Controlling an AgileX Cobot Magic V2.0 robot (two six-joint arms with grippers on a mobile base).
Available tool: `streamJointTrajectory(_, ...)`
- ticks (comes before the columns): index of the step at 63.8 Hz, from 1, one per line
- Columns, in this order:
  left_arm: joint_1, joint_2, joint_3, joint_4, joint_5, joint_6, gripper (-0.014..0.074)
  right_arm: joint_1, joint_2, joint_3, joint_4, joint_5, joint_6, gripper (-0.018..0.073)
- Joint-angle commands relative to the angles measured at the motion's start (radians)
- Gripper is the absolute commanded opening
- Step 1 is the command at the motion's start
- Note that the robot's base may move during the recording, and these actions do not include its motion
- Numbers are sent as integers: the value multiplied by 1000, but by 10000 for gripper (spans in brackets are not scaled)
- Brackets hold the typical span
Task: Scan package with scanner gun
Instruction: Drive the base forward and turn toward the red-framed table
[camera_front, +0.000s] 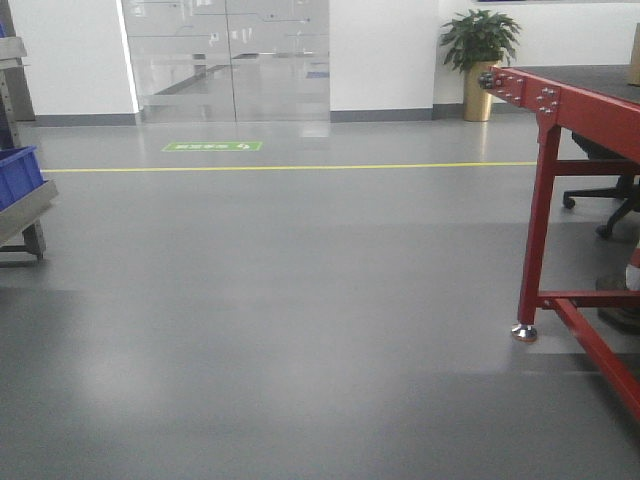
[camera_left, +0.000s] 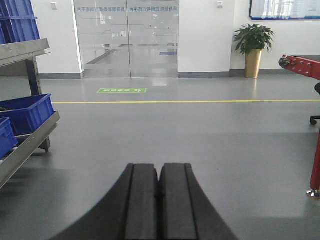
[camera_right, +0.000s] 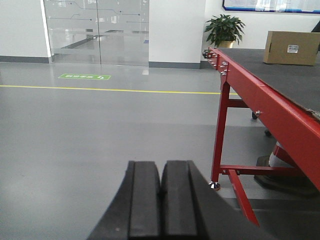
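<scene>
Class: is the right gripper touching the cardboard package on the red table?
Apart. The right wrist view shows the right gripper in the foreground and the package far off on the table.

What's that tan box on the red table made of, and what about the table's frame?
The plain tan-brown box looks like matte cardboard: dull brown faces, crisp folded edges and a white paper label. The red table frame looks like painted metal, probably steel, given its glossy even coat, square beams and bolt heads.
</scene>
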Motion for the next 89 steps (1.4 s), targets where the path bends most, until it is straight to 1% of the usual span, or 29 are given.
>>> streamJointTrajectory(1,1,-4,-3,-3,-18,-7,-111,-3,-4,1,-1,-20,-5,-159)
streamJointTrajectory(89,1,-4,-3,-3,-18,-7,-111,-3,-4,1,-1,-22,-5,-159)
